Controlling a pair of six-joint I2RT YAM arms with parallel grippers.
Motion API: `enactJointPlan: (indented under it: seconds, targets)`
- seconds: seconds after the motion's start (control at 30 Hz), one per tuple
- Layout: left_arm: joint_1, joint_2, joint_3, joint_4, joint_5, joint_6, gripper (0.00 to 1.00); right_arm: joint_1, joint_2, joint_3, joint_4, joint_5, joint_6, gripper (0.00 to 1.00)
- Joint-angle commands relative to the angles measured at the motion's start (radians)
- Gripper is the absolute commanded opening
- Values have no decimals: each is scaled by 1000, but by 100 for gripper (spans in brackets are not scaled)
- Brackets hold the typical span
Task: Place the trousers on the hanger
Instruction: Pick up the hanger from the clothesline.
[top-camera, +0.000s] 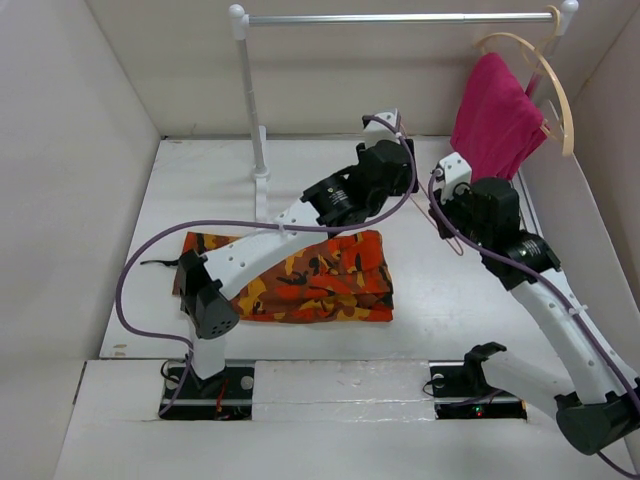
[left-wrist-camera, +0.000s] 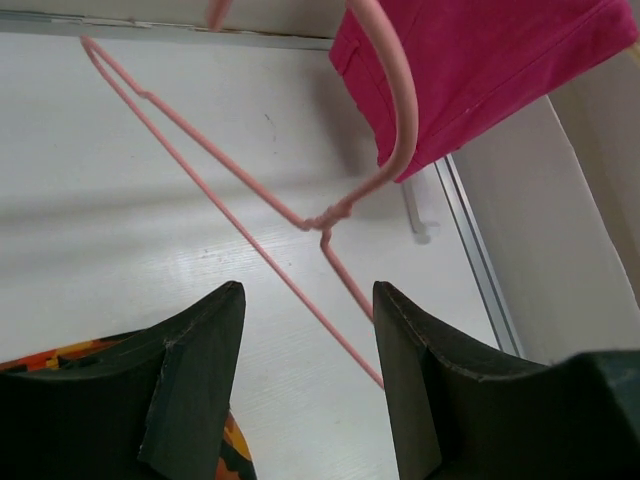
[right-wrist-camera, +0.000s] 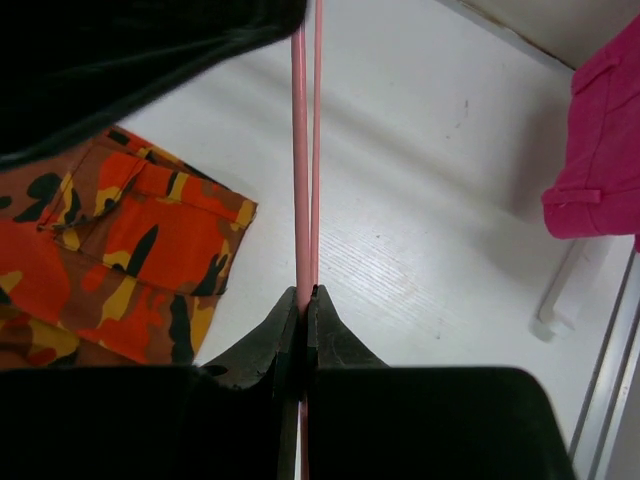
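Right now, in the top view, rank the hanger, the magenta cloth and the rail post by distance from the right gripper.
1. hanger: clamped in the right gripper.
2. magenta cloth: hanging just behind it, to the right.
3. rail post: far across, on the left.

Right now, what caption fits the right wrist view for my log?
Right gripper shut on the pink wire hanger, with the camouflage trousers lying folded at left.

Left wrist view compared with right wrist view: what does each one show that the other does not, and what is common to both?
Only left wrist: the hook and twisted neck of the hanger. Only right wrist: the right gripper, jaws shut on the hanger wire. Both: left gripper, hanger, trousers, magenta cloth, white table.
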Motion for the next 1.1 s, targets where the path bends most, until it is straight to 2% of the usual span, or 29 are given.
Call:
enactJointPlan:
  seconds: [0.0, 0.17, 0.23, 0.4, 0.47, 0.53, 0.57, 0.63, 0.67, 0.73, 0.9, 1.0, 1.03, 1.07]
  targets:
    - [-8, 7, 36, 52, -30, -25, 50, 40, -34, -14, 22, 40, 43, 0]
    - [-8, 47, 52, 54, -10, -45, 46, 103, -64, -41, 17, 79, 78, 0]
    - [-8, 64, 52, 39, -11, -57, 37, 113, -82, -44, 20, 92, 87, 0]
    - [1, 28, 0, 65, 10, -86, 0, 122, -77, -33, -35, 106, 101, 0]
    - [1, 10, -27, 66, 18, -96, 0, 131, -94, -43, -58, 118, 116, 2]
    - [1, -36, -118, 103, 53, -115, 0, 131, -126, -58, -73, 107, 136, 17]
    - [1, -63, -165, 127, 69, -125, 0, 131, -139, -63, -94, 95, 139, 36]
    - [1, -169, -370, 248, 140, -196, 0, 120, -168, -52, -154, 32, 139, 56]
    - [1, -170, -371, 249, 141, -197, 0, 105, -176, -44, -177, 32, 139, 60]
    - [-9, -235, -499, 325, 182, -256, 0, 88, -188, -27, -222, -32, 124, 64]
    - [-51, -292, -682, 491, 240, -319, 0, 39, -218, -55, -291, -144, 107, 65]
    - [-62, -294, -742, 569, 276, -326, 0, 30, -238, -90, -270, -196, 118, 62]
    - [-71, -300, -757, 588, 280, -329, 0, 21, -243, -96, -260, -212, 118, 58]
    - [-71, -303, -776, 609, 286, -342, 0, 12, -246, -104, -233, -224, 118, 46]
